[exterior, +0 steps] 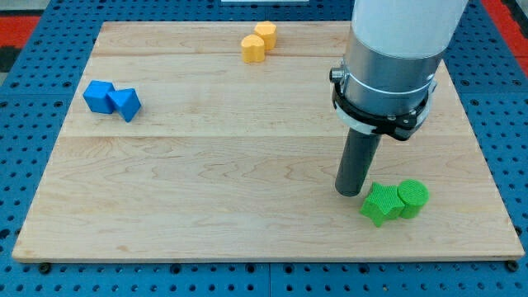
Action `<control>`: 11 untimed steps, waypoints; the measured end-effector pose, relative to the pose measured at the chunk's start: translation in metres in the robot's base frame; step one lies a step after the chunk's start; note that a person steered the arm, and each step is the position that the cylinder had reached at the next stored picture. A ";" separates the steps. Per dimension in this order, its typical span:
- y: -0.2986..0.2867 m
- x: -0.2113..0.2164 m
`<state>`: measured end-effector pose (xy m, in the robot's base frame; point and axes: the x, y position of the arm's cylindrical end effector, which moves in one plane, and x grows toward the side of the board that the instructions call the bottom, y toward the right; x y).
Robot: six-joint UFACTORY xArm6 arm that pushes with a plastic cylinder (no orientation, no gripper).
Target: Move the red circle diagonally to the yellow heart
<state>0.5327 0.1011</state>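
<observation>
A pale wooden board (247,165) is seen from above and slightly in front, resting on a blue perforated surface (33,157). A thick white and grey arm (396,58) comes down from the view's top right and ends in a straight dark rod (358,161).

My tip (350,193) is set on the board in the lower right area, just beside the left edge of a green star-shaped block (380,204); whether the two touch cannot be told. A green cylinder (412,198) is pressed against the star's right side.

No jaws are carried by this arm, so nothing is spread, pressed together or pinched; only the rod is presented.

Near the view's top, a little left of the arm, two yellow blocks (259,42) are placed touching each other, one slightly higher and to the right of the other. Their exact shapes cannot be made out, so it cannot be told which, if either, is the heart.

At the view's left, well apart from everything else, two blue blocks (111,100) are set side by side and touching; their shapes are angular but not clearly readable.

The red circle named in the task is not shown anywhere on the board; it may be hidden behind the arm, but this cannot be told.
</observation>
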 end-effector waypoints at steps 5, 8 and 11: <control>0.118 -0.078; 0.160 -0.148; 0.033 -0.179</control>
